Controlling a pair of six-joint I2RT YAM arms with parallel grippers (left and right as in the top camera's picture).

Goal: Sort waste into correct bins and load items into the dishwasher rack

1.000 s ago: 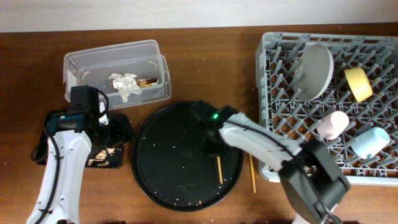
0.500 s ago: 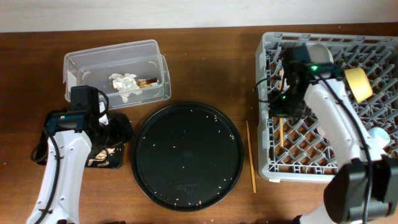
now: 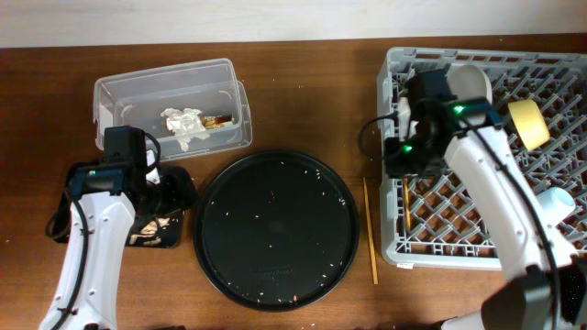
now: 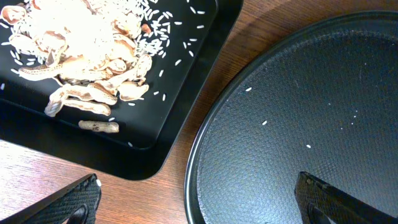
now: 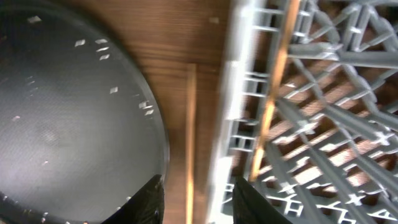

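My right gripper [image 3: 393, 158] is open and empty over the left wall of the grey dishwasher rack [image 3: 550, 64]; in the right wrist view [image 5: 199, 208] its jaws straddle a wooden chopstick [image 5: 190, 137] lying on the table [image 3: 370, 231]. The other chopstick [image 3: 404, 207] lies inside the rack [image 5: 273, 93]. The plate [image 3: 463, 101], yellow bowl [image 3: 529, 124] and light blue cup [image 3: 555, 203] stand in the rack; the pink cup is hidden by my arm. My left gripper [image 3: 170, 192] is open and empty [image 4: 199, 208] by the small black tray [image 4: 186, 106] of food scraps [image 4: 93, 56].
The clear tub [image 3: 119, 92] at the back left holds the white tissue [image 3: 183, 124] and brown scrap. The large round black tray [image 3: 275, 229], sprinkled with rice grains, lies between my arms. The table's front edge is close below it.
My right gripper carried a chopstick from the round tray into the rack, let it go, and moved back to the rack's left wall. The left arm has not moved.
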